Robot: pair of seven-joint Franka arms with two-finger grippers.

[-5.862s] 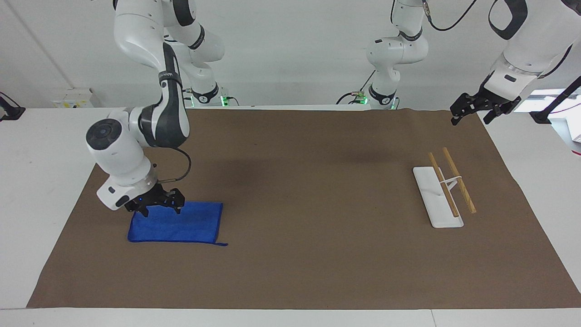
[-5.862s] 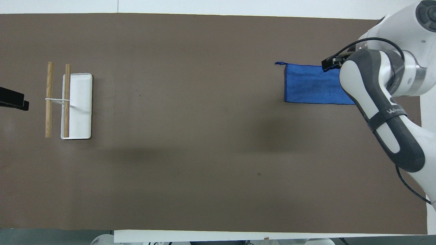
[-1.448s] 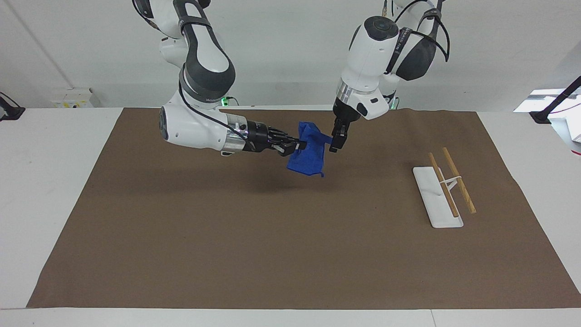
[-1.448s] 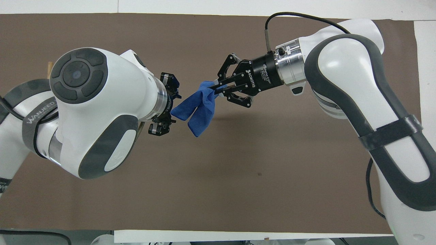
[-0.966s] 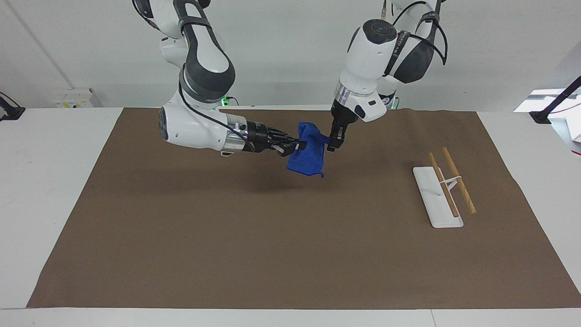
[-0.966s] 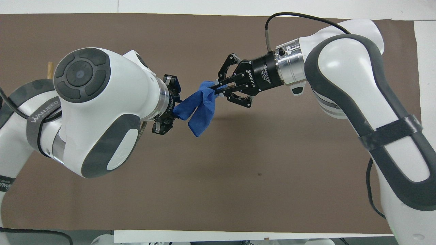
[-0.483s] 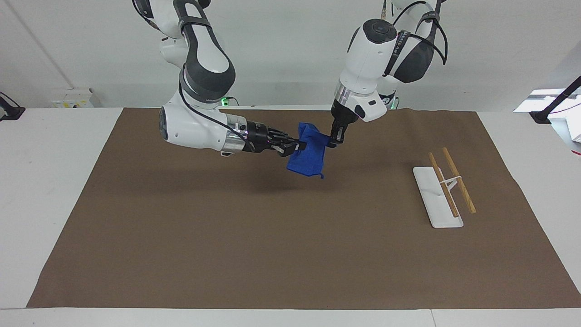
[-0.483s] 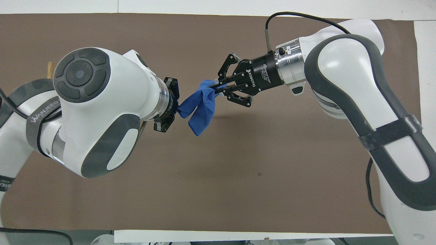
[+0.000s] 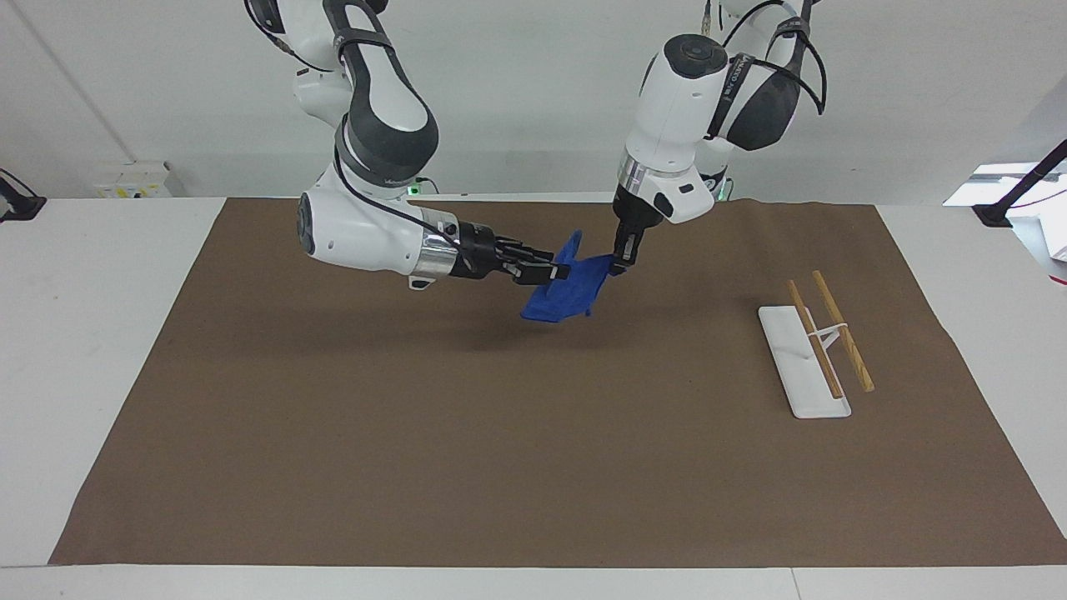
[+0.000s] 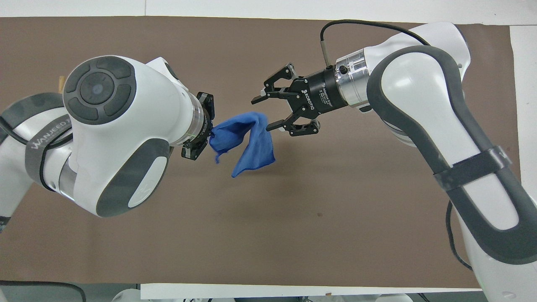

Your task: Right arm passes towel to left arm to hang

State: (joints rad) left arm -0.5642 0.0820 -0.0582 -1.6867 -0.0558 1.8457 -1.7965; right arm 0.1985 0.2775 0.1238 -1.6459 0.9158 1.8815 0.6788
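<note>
Towel hangs in the air over the mat mid-counter, pinched in the left gripper jaws. Right gripper jaws spread, just beside the cloth.

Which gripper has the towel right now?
The left gripper, shut on one end of the blue towel in the air above the mat. The right gripper is open beside the towel, gripping nothing.

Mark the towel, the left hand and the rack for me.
towel (image 10: 251,142), overhead view, middle of the hanging blue cloth.
left hand (image 9: 622,260), facing view, between its fingertips, pinching the towel's corner.
rack (image 9: 788,354), facing view, bare part of its white base.
</note>
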